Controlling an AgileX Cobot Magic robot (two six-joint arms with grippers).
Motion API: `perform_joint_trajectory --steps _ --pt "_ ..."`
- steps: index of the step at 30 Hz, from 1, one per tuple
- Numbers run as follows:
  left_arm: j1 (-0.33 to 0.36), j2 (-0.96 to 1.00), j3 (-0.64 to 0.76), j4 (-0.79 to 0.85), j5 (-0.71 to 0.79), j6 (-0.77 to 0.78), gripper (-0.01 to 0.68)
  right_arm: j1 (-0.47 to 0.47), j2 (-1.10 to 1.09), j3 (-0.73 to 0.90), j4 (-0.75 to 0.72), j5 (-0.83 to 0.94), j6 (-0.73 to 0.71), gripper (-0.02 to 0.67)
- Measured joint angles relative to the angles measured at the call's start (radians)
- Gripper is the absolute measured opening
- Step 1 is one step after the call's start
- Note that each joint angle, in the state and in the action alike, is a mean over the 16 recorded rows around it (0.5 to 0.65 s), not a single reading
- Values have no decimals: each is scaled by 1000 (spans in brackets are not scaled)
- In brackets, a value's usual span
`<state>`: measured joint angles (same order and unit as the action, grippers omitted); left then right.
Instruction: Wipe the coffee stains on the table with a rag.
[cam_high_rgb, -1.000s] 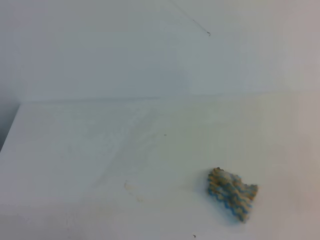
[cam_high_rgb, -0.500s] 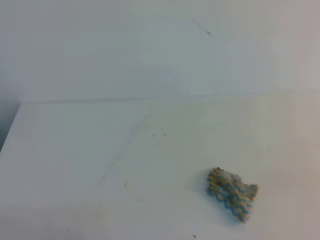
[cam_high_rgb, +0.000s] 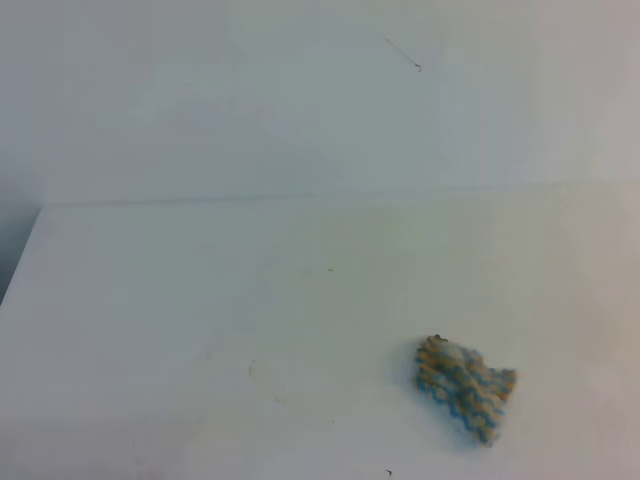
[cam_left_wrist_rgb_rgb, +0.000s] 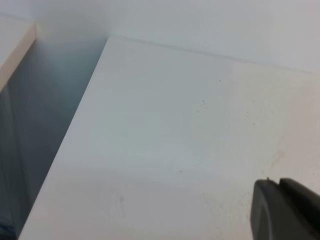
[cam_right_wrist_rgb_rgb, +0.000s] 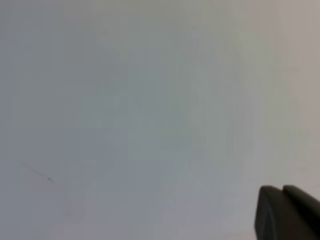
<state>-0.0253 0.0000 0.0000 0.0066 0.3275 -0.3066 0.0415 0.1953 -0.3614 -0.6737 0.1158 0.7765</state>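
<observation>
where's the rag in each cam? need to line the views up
Exterior high: the rag lies crumpled on the table, lower right of the picture, nothing touching it.
Left wrist: not in it; only bare tabletop, the table's left edge and the left tool at lower right.
Right wrist: not in it; a plain pale surface and the right tool at lower right.
Shared landmark: the table's left edge, also seen in exterior high; right wrist shares none clearly.
</observation>
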Motion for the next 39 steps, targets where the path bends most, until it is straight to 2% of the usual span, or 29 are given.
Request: perform_joint_trajectory --steps 3,5,15,19,22,28,34,39 --pt "0 0 0 0 0 0 -1 -11 -4 2 26 -22 -28 -1" --pt "0 0 0 0 0 0 -1 -15 -8 4 75 -23 -95 -1" --pt "0 0 0 0 0 0 -1 -39 -107 100 420 -30 -667 -1" --pt "0 0 0 0 0 0 -1 -56 -161 193 535 -30 -806 -1" --pt "0 0 0 0 0 0 -1 -65 -195 265 560 -11 -805 -1" --pt "0 0 0 0 -1 0 -1 -77 -226 371 561 61 -715 -1" --pt "0 0 0 0 0 0 -1 -80 -226 393 558 173 -673 -2" --pt "0 0 0 0 0 0 -1 -80 -226 392 556 192 -679 -3"
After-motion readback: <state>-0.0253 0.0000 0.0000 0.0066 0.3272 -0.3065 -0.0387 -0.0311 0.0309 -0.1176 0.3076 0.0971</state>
